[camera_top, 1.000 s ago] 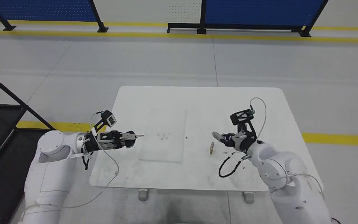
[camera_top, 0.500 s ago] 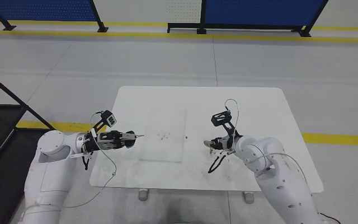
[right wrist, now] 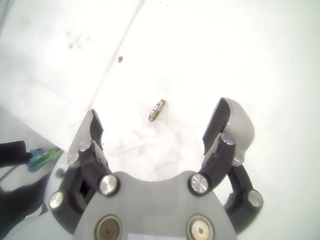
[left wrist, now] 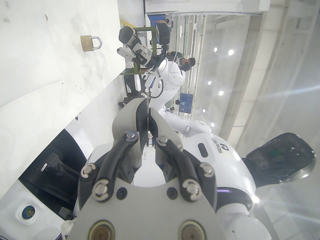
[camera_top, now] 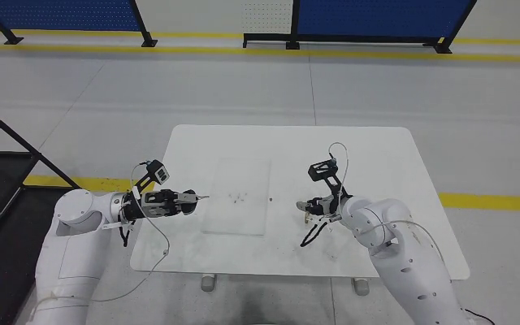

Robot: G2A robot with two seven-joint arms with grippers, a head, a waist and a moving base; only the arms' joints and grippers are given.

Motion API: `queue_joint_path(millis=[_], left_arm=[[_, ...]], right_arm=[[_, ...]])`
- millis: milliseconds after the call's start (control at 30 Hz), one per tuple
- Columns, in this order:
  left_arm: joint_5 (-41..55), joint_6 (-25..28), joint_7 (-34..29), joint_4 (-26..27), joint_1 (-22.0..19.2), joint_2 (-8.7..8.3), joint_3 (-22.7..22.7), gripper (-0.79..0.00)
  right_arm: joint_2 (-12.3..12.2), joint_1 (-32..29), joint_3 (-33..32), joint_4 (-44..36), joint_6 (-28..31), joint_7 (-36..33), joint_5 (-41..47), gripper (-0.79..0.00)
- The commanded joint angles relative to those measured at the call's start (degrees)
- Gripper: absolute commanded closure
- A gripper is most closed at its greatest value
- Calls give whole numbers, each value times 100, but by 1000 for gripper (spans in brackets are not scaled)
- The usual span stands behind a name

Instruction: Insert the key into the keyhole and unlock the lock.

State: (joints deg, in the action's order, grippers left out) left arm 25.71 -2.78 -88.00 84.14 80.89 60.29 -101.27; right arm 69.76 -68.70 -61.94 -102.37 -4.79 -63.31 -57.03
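A small brass padlock (right wrist: pixel 157 113) with a silver shackle stands upright on the white table (camera_top: pixel 366 154), right of the middle. My right gripper (right wrist: pixel 158 109) hangs open just above it, one finger on each side and neither touching. From the left wrist view the padlock (left wrist: pixel 90 43) sits beside the right gripper (left wrist: pixel 125 44). My left gripper (camera_top: pixel 192 197) is held over the table's left part, shut on the thin key (camera_top: pixel 202 197), whose tip points toward the padlock. Between the shut fingers the key (left wrist: pixel 148 102) shows as a narrow metal edge.
A thin white sheet (camera_top: pixel 240 195) covers the table's middle, between the two grippers. It carries a few small dark specks (camera_top: pixel 239 197). The table's front edge runs close below both arms.
My right gripper has come down and now sits over the padlock, with most of that move in the first half second. The left arm and key have stayed put.
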Motion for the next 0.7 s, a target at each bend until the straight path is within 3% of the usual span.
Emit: queue_joint_path(millis=[0,167,667], left_arm=[[0,0,0,0,0,0,0,0],[0,0,0,0,0,0,0,0],[0,0,0,0,0,0,0,0]], right_arm=[[0,0,0,0,0,0,0,-785],[52,180,286,77,-80,-174,-103,-785],[380,1528,1080,1143,-1527,-2059,293,-785]])
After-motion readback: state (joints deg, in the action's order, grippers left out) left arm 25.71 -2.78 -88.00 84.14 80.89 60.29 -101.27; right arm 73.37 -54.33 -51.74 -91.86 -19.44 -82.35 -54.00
